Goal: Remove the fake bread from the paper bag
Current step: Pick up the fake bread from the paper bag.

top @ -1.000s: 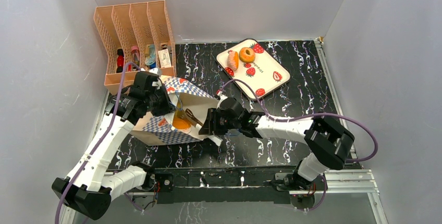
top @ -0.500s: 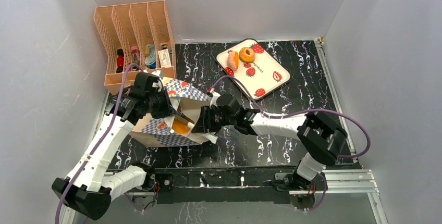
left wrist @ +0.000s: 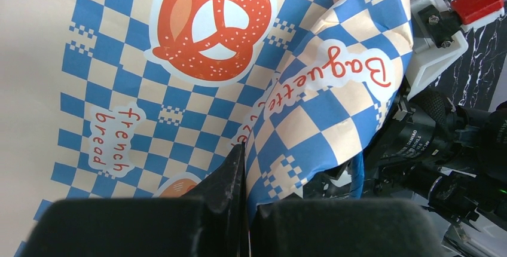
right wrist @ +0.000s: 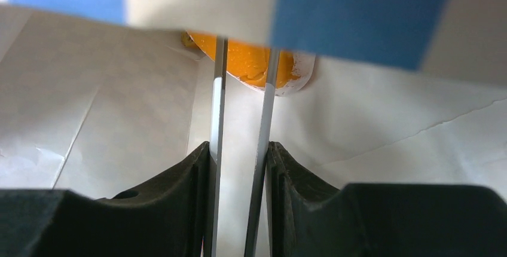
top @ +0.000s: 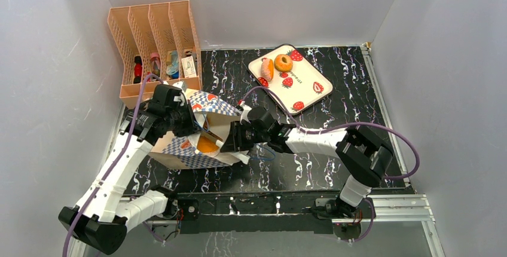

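Observation:
The paper bag [top: 190, 156] lies on its side at the left, mouth facing right. My left gripper [top: 189, 124] is shut on the bag's upper rim and holds the mouth up; in the left wrist view its jaws [left wrist: 246, 167] pinch the chequered paper [left wrist: 179, 89]. My right gripper [top: 230, 140] is inside the mouth, shut on a pair of thin metal tongs [right wrist: 216, 101]. The tong tips reach an orange piece of fake bread [right wrist: 254, 66] deep in the bag, also seen from above [top: 207, 144]. A ring donut [top: 283, 63] and a pinkish roll [top: 266, 69] lie on the strawberry-print tray [top: 306, 89].
The peach file rack [top: 155, 36] stands at the back left, close behind the bag and my left arm. The tray sits at the back centre-right. Grey walls close in the table on the left, back and right.
My right gripper has moved slightly left at the bag's mouth. The left gripper keeps its hold on the rim, which has shifted slightly.

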